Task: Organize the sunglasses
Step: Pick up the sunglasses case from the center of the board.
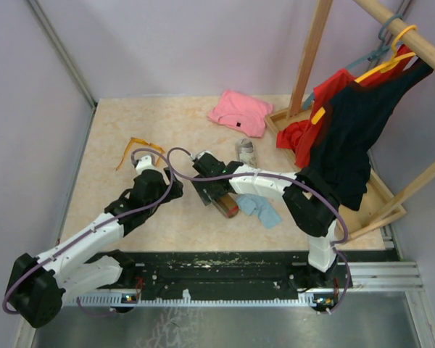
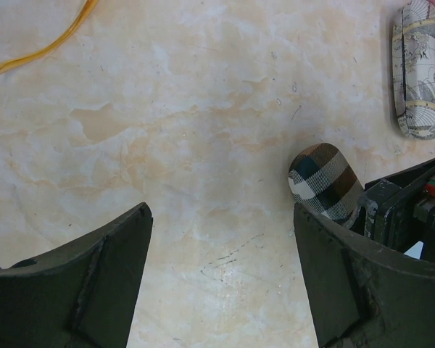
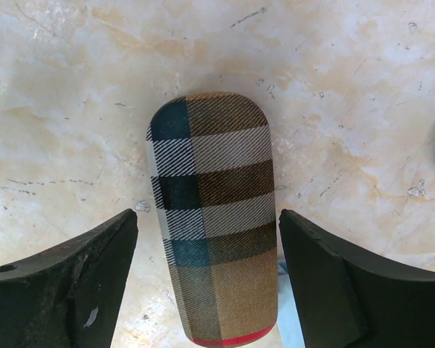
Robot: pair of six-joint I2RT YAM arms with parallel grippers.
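The orange-framed sunglasses [image 1: 138, 148] lie on the table at the back left, and one thin amber arm [image 2: 43, 51] shows in the left wrist view. My left gripper [image 1: 146, 165] [image 2: 222, 210] hangs open just in front of them, with only bare table between its fingers. My right gripper [image 1: 205, 190] [image 3: 208, 217] is open and straddles a brown plaid case [image 3: 214, 225] [image 1: 225, 204] lying flat. There is a gap on each side between the fingers and the case. A red strip shows at the case's near end.
A grey-patterned case [image 1: 245, 151] [image 2: 419, 69] lies behind the right gripper. A light blue cloth [image 1: 262, 210] sits right of the plaid case. A pink shirt [image 1: 239, 112] lies at the back. A wooden clothes rack [image 1: 380, 196] with hanging garments fills the right side.
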